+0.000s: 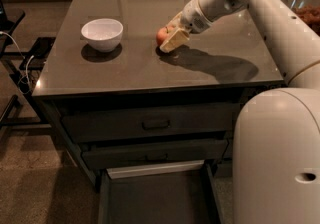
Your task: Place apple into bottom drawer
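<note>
One arm [260, 13] reaches across the tabletop [150, 73] from the right side. Below the front edge, the bottom drawer [155, 200] stands pulled out. A bowl [102, 33] sits well apart from the work. The tool [171, 38] is down near the tabletop's middle, right against the apple [161, 34], which rests on the surface on the tool's bowl-ward side, partly hidden by it. Whether the tool has clamped the apple I cannot tell. The hold likely needs confirming before any lift toward the drawer.
</note>
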Robot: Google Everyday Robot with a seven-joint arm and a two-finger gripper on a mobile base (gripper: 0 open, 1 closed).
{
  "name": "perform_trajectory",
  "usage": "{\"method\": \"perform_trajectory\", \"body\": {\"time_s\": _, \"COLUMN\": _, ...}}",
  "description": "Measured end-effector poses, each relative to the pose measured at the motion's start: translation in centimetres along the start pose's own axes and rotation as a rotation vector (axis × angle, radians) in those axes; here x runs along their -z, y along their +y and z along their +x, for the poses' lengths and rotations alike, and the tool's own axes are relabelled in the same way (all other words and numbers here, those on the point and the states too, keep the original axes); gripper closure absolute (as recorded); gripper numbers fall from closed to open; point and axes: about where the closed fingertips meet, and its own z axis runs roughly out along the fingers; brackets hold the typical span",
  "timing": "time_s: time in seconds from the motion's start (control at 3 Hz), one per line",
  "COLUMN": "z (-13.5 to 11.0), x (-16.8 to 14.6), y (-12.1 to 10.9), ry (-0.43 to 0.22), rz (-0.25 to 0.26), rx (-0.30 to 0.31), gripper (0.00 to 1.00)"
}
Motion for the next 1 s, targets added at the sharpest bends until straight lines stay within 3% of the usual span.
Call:
{"method": "perform_trajectory", "body": {"time_s": 0.33, "z": 0.0, "x": -0.1, "y": 0.1, "ry": 0.002, "rz": -0.002, "rx": 0.002, "gripper": 0.88}}
{"method": "perform_trajectory", "body": {"time_s": 0.67, "z": 0.0, "x": 0.9, "y": 0.9, "ry": 0.022, "rz": -0.010, "rx": 0.021, "gripper": 1.00}}
{"method": "perform_trajectory", "body": {"time_s": 1.0, "z": -0.5, "x": 2.9, "y": 2.6, "ry": 0.033, "rz": -0.006, "rx": 0.054, "gripper": 1.00}}
